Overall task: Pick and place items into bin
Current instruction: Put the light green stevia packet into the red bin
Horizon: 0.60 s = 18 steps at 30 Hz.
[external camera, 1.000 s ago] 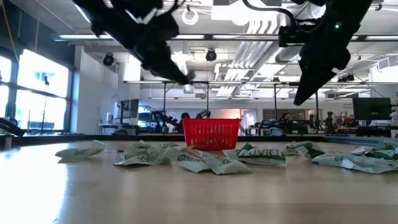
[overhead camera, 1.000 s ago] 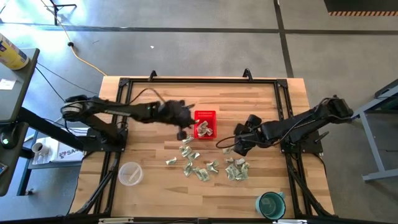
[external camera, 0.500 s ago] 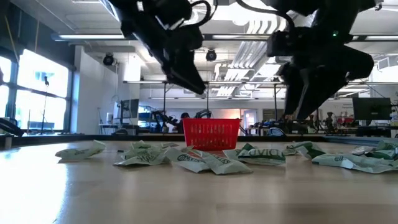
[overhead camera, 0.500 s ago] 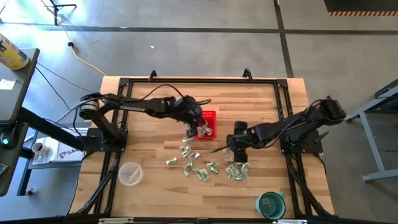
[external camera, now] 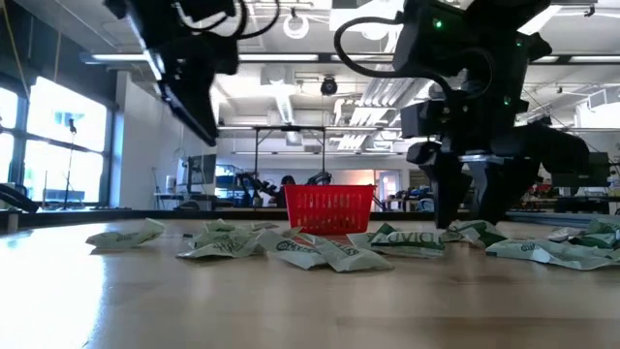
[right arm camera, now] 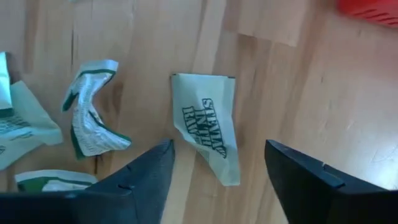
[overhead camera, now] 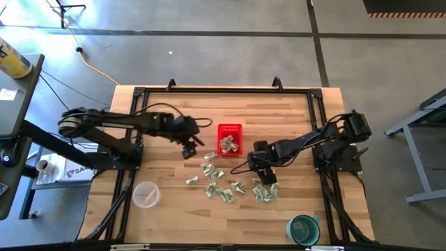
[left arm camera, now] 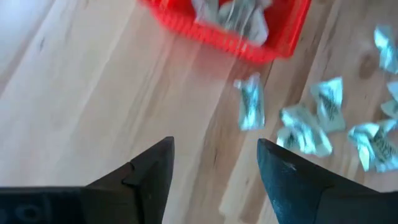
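Observation:
The red bin (overhead camera: 229, 129) stands mid-table with several pale green-and-white items (overhead camera: 228, 144) inside. More items (overhead camera: 221, 189) lie scattered on the wood nearer the front edge. My left gripper (overhead camera: 189, 149) hovers open and empty just left of the bin (left arm camera: 273, 46). My right gripper (overhead camera: 262, 174) is low over the right-hand items, open, its fingers standing on either side of one flat packet (right arm camera: 208, 124) that lies on the table. In the low view its fingertips (external camera: 453, 221) hang just above the items.
A clear plastic cup (overhead camera: 145, 194) stands near the front left, and a teal cup (overhead camera: 304, 229) at the front right. Black frame rails (overhead camera: 223, 89) run along the table's edges. Bare wood lies to the left of the bin.
My left gripper swung right to the bin, opened, then drew back toward the table's left edge. My right gripper moved a little toward the table's left and near edges and came down over the scattered items.

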Tool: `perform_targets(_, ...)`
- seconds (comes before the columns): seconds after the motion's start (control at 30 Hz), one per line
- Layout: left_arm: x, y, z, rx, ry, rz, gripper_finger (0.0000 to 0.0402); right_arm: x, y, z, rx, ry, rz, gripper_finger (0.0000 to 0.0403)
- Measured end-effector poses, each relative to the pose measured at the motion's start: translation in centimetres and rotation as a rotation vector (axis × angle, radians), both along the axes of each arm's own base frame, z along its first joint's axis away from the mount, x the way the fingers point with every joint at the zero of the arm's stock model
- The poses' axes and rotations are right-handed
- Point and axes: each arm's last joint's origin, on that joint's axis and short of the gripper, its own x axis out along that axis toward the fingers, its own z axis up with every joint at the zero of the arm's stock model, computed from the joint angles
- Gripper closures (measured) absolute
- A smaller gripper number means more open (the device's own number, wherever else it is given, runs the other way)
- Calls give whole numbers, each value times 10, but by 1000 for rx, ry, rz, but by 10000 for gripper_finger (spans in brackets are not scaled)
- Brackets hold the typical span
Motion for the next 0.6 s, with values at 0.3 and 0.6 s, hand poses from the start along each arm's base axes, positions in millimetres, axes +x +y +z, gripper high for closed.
perform_targets(0.3,-31,-19,-13,-52,6,96,175,3,-1,-1,28,14,8,340)
perform_targets(0.6,-45,-40,-34,-79,86,73,192,18,-23,39,66,-13,-247,390)
